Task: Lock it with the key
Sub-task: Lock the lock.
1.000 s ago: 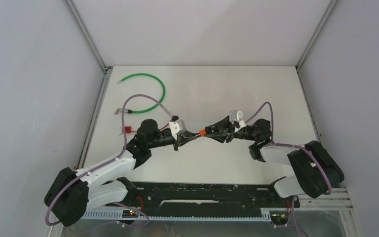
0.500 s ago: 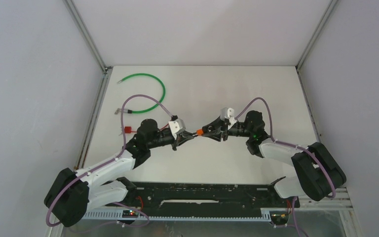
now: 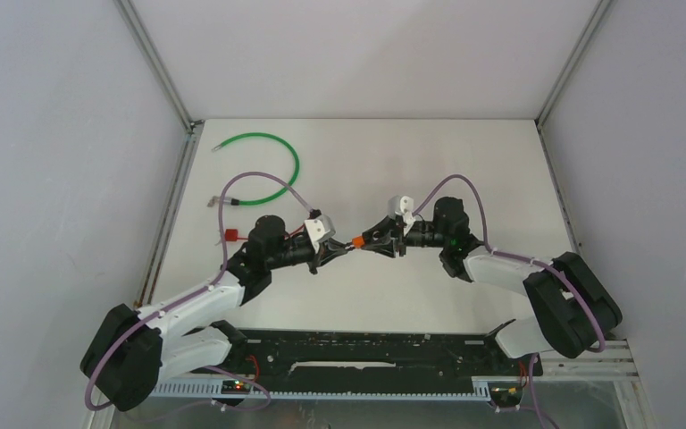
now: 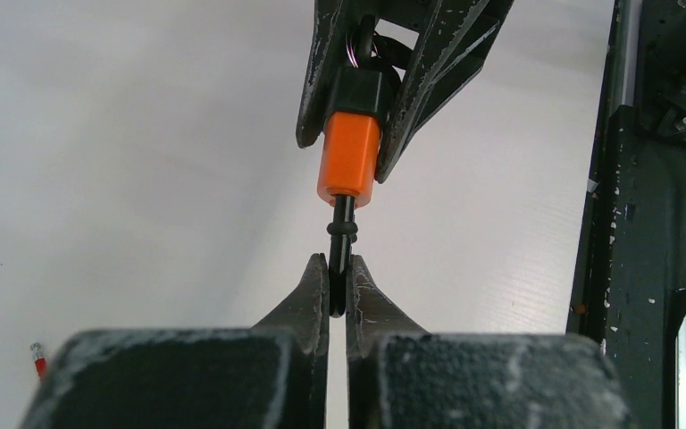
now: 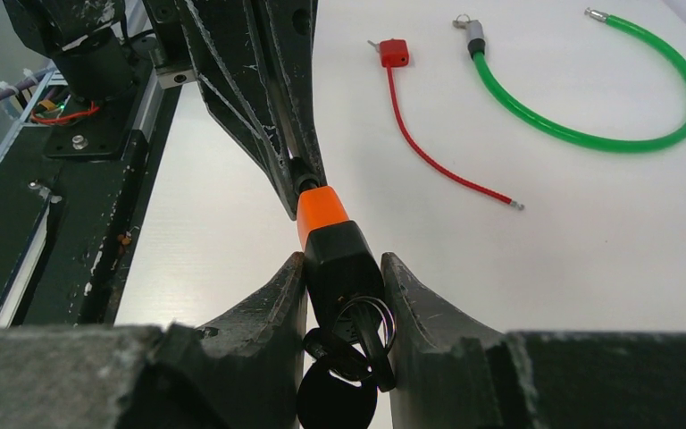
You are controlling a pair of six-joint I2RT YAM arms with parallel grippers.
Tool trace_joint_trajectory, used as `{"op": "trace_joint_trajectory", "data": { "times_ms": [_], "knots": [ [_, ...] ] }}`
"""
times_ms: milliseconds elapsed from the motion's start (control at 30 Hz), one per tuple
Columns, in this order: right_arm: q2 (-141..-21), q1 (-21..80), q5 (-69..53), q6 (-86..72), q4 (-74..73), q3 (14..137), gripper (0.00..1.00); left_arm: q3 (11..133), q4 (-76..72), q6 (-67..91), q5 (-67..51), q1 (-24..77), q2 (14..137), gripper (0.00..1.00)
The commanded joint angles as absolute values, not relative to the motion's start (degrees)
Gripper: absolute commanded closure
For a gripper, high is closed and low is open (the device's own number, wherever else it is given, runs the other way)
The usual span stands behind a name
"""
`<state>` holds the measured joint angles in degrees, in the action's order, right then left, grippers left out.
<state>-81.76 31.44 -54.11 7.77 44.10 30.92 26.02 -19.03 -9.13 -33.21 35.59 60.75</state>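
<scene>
A lock with a black body (image 5: 338,257) and an orange nose (image 5: 320,211) is clamped between the fingers of my right gripper (image 5: 342,268), above the table's middle. A key ring with black-headed keys (image 5: 350,365) hangs from the lock's rear end, inside the jaws. My left gripper (image 4: 339,271) is shut on a thin black pin (image 4: 343,231) whose far end meets the orange nose (image 4: 349,159). From above, the left gripper (image 3: 335,251) and the right gripper (image 3: 373,239) stand tip to tip with the orange nose (image 3: 357,241) between them.
A green cable (image 3: 279,168) curves on the table at the back left, with a metal end (image 5: 473,34). A small red lock (image 5: 394,52) with a thin red cable (image 5: 442,165) lies left of the arms. A black rail (image 3: 366,353) runs along the near edge.
The right wrist has swung left and turned, carrying the lock slightly left. The left gripper has drawn back a little with the pin. Both grips are unchanged.
</scene>
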Motion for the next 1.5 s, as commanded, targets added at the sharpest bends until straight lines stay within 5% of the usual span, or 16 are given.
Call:
{"op": "trace_joint_trajectory", "data": {
  "times_ms": [0, 800, 1467],
  "knots": [
    [-83.44, 34.24, -53.22, 10.99, 37.27, 32.34, 1.0, 27.73, -34.47, -7.66, -37.36, 36.28, 59.67, 1.0],
    [-79.13, 39.17, -56.53, 20.64, 22.7, 36.21, 1.0, 28.39, -37.6, -5.12, -37.79, 40.22, 59.47, 1.0],
    [-79.25, 39.84, -65.34, 7.47, 24.13, 40.21, 1.0, 28.91, -36.32, -6.42, -36.39, 41.32, 59.79, 1.0]
  ]
}}
